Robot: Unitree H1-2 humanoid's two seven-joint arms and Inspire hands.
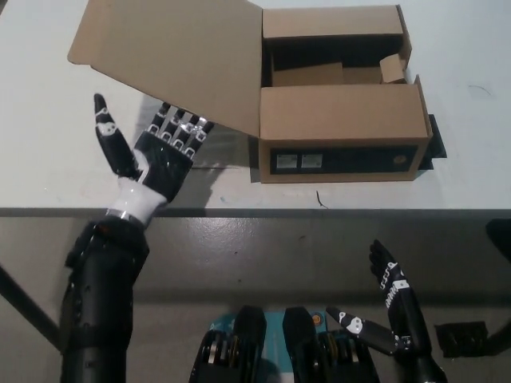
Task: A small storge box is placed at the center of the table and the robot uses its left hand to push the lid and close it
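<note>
A brown cardboard storage box (pixel 342 132) stands at the table's middle, its top open and dark inside. Its big lid (pixel 172 56) slants out to the left, raised off the table. My left hand (pixel 152 155) is open, palm up, with its fingertips (pixel 182 124) tucked under the lid's lower edge; whether they touch the lid is unclear. My right hand (pixel 391 315) rests open low at the bottom right, below the table's front edge.
The white table (pixel 48 152) has its front edge running across the picture's middle. A dark flat piece (pixel 432 140) sticks out from under the box's right side. A small dark square (pixel 459 337) lies on the floor at bottom right.
</note>
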